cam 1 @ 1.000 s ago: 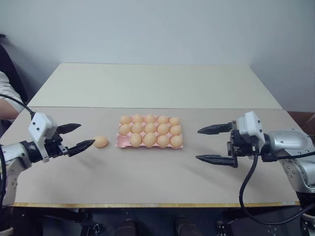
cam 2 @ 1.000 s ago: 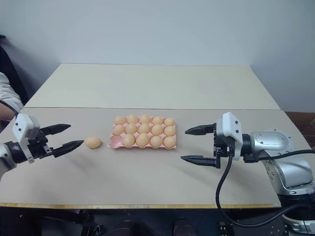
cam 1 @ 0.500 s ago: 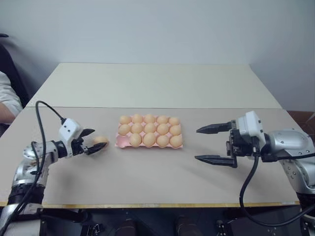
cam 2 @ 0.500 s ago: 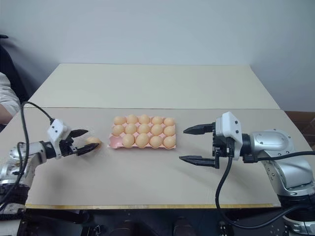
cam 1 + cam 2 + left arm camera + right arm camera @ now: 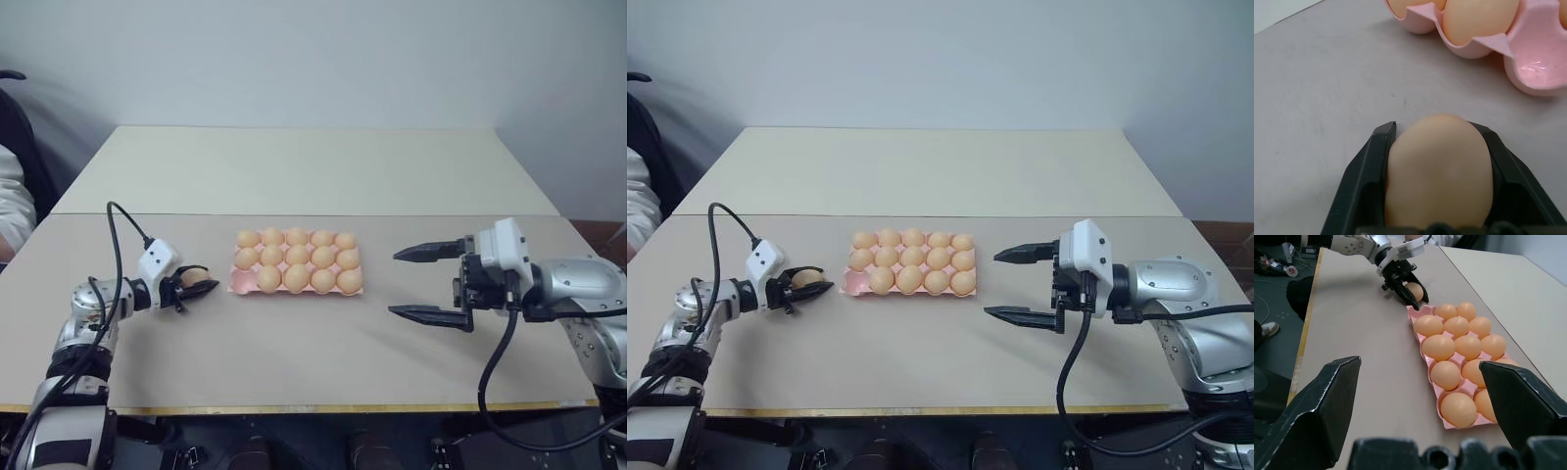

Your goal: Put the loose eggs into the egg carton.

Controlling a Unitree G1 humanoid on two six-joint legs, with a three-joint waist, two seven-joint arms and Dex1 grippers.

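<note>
One loose egg (image 5: 1437, 166), light orange-tan, rests on the grey table just left of the egg carton, with my left gripper (image 5: 202, 285) shut on it, a black finger on each side. The pink egg carton (image 5: 238, 287) lies flat mid-table and holds several like eggs (image 5: 297, 257). Its front-left corner cup (image 5: 1542, 73) is empty and sits closest to the held egg. To the right of the carton my right gripper (image 5: 394, 283) hovers above the table, pointing left at it, open with nothing between its fingers.
A paler second table (image 5: 313, 166) adjoins the back of the grey one. A person's sleeve (image 5: 12, 201) shows at the far left. A yellow strip (image 5: 294, 407) marks the near table edge. A black cable (image 5: 122, 235) loops above my left wrist.
My left gripper has moved down and to the right to the loose egg and shut on it. The right gripper has stayed where it was, open.
</note>
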